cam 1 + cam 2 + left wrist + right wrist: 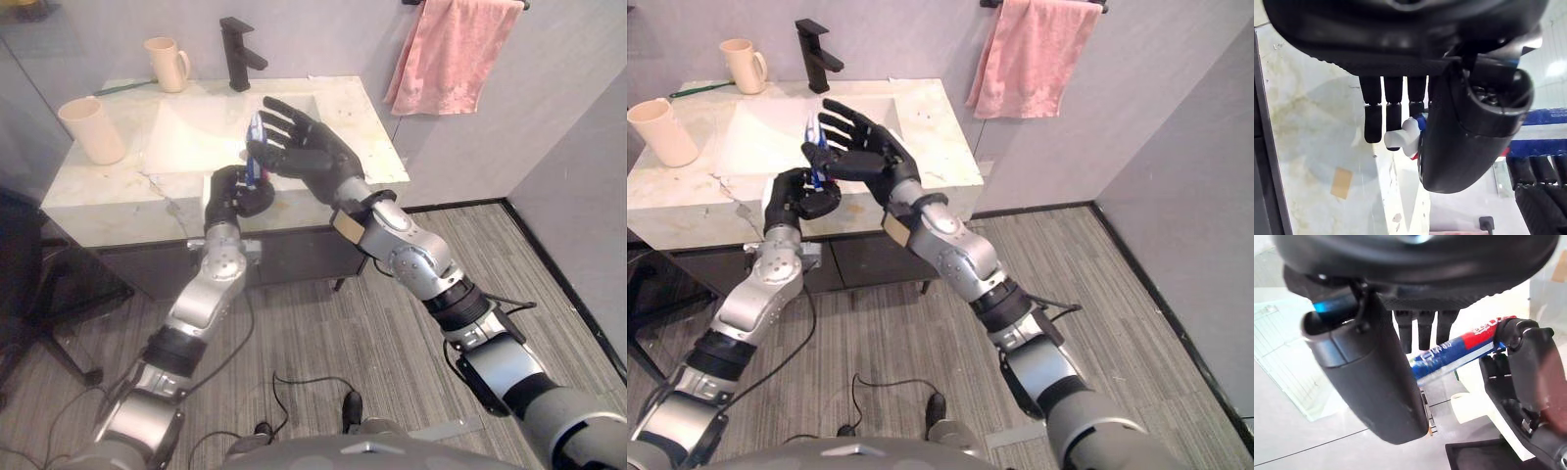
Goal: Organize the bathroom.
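Evidently mid-handover, the left hand (235, 192) grips the toothpaste tube (255, 147) upright while the open right hand (299, 147) receives it.

The only lettering stands on the toothpaste tube (1464, 352): white characters run along its blue body and across the red band near the end gripped by the left hand (1528, 377). They are too small and too slanted to make out. Nothing legible shows on the two cups, the towel or the tap around the washbasin.
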{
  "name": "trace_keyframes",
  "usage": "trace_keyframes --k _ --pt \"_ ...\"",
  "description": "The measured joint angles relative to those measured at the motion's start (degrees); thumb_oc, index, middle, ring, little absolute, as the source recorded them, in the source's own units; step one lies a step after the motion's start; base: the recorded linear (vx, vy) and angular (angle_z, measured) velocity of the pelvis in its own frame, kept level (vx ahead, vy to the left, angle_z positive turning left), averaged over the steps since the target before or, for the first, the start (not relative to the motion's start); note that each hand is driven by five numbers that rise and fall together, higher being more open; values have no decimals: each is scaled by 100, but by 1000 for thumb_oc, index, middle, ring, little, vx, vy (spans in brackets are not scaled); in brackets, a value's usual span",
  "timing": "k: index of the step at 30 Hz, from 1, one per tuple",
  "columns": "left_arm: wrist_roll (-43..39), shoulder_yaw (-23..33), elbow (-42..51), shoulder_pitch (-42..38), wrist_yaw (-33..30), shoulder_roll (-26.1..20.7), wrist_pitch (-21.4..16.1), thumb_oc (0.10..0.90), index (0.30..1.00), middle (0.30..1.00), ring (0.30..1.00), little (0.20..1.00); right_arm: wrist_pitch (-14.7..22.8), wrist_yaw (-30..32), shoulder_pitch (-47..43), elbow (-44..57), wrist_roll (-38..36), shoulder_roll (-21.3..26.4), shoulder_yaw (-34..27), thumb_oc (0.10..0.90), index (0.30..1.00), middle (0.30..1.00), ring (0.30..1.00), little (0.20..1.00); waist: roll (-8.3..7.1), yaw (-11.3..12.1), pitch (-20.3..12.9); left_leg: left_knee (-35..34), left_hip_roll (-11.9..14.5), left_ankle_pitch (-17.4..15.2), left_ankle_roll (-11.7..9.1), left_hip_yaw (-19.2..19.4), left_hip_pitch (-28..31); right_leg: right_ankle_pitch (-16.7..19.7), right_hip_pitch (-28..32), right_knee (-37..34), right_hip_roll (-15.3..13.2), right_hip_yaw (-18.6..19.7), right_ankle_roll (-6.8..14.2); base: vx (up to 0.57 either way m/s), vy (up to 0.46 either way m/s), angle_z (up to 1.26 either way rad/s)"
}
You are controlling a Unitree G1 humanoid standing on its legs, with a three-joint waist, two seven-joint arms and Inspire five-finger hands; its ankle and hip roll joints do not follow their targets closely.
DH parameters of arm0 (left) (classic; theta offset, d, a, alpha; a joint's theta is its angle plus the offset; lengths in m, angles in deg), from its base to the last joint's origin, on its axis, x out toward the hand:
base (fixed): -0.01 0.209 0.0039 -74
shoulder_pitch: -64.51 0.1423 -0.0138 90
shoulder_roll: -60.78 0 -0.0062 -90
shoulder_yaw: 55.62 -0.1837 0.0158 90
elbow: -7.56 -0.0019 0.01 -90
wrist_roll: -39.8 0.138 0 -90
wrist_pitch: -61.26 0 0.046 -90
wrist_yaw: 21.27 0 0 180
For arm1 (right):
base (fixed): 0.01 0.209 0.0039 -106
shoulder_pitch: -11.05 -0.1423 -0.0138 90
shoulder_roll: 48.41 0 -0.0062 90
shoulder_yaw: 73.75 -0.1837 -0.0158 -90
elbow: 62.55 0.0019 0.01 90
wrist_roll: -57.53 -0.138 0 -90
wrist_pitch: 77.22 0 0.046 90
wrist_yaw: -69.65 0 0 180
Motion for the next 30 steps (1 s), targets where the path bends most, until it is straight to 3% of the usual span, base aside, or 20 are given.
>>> trace_keyframes --k 27,30 --pt "14 -77 9 2 -28 28 -2 400 300 300 300 300 1 79 0 -171 157 21 -150 400 300 300 300 300 3 -9 2 1 -5 1 0 16 12 1 4 0 -2 7 -1 0 0 0" --pt "5 -167 8 2 -117 34 -3 433 349 349 349 349 3 78 0 -155 344 25 -145 400 300 300 300 300 3 -10 1 1 -6 0 0 20 15 1 4 0 -2 10 -1 0 0 0"
